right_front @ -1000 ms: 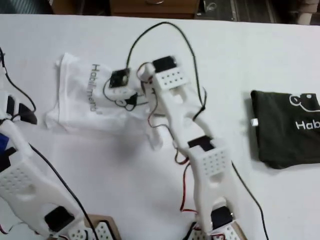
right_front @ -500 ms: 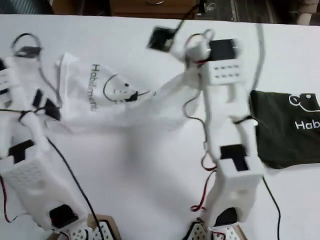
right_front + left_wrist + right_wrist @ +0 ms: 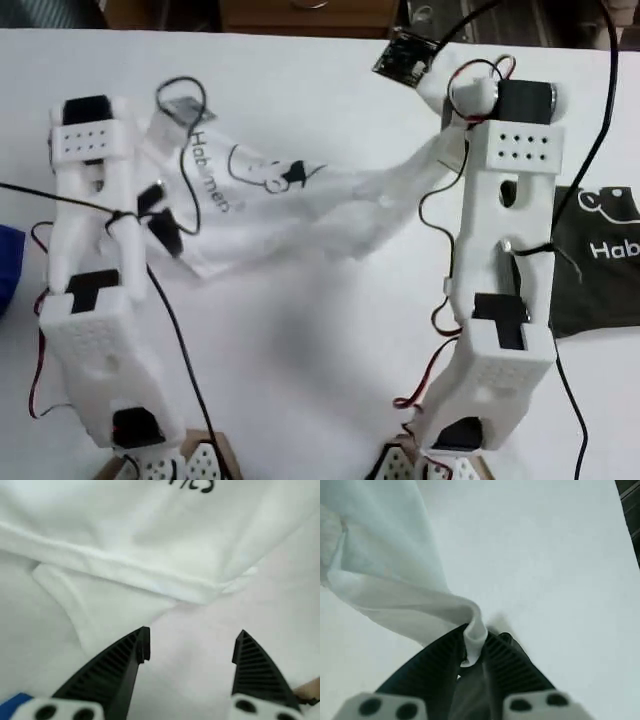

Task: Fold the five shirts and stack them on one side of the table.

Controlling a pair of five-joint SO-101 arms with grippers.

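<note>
Right wrist view, fingers [image 3: 437, 657] pinching white shirt [image 3: 385, 580]

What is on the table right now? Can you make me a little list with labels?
white shirt: crumpled, stretched across the table, one corner lifted
right tool: shut on that corner of the white shirt
left tool: open, holding nothing, over the table by the white shirt's edge
dark shirt: folded, flat on the table, partly behind the right arm
blue thing: at the table's left edge, too little showing to tell what it is
</note>
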